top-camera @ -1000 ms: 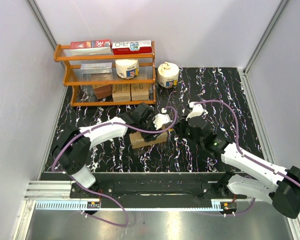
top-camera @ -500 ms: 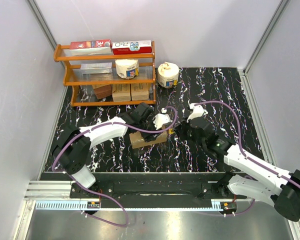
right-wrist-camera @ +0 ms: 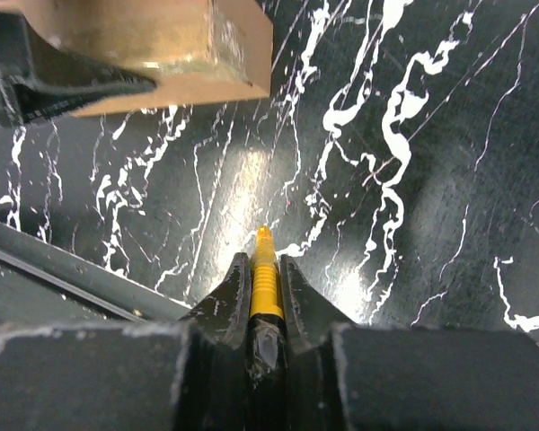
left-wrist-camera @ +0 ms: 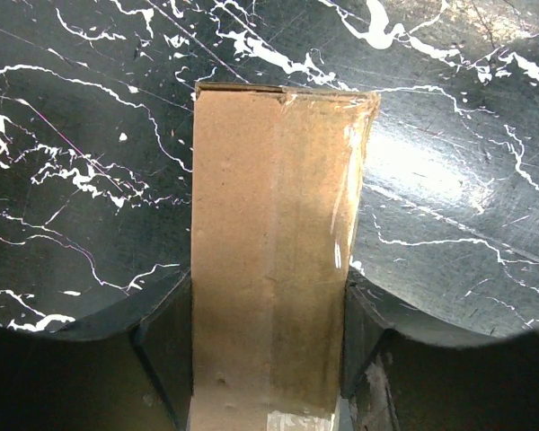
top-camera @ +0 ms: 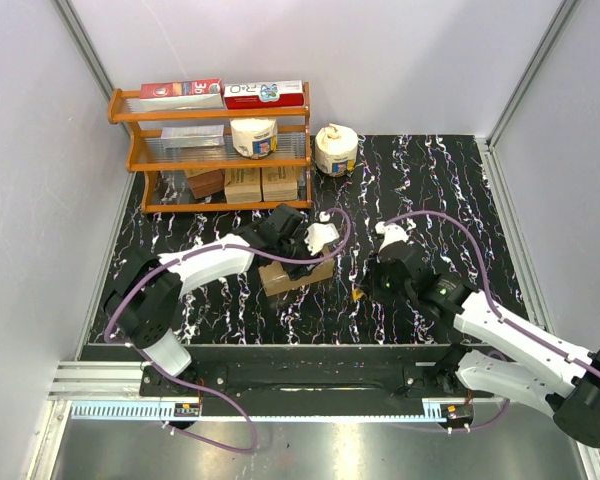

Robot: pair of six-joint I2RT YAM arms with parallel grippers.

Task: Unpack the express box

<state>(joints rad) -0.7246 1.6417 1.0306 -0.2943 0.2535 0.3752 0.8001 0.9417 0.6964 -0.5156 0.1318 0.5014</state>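
The express box (top-camera: 295, 277), a flat oblong brown carton, lies on the black marbled table in front of the shelf. My left gripper (top-camera: 307, 262) is shut on it. In the left wrist view the box (left-wrist-camera: 269, 206) runs between my two dark fingers (left-wrist-camera: 166, 346), clear tape along its right edge. My right gripper (top-camera: 366, 288) is to the right of the box and apart from it, shut on a slim yellow cutter (right-wrist-camera: 265, 247) whose tip points at the table. The box end (right-wrist-camera: 162, 40) shows at the upper left of the right wrist view.
An orange shelf rack (top-camera: 215, 150) at the back left holds red-and-white cartons, a wrapped paper roll and small brown boxes. A white roll (top-camera: 336, 150) stands beside it on the table. A metal rail (right-wrist-camera: 45, 260) runs along the table's near edge.
My right gripper has drawn back from the box's right end, toward the near edge, with the yellow cutter in it. The left gripper and the box have stayed put.
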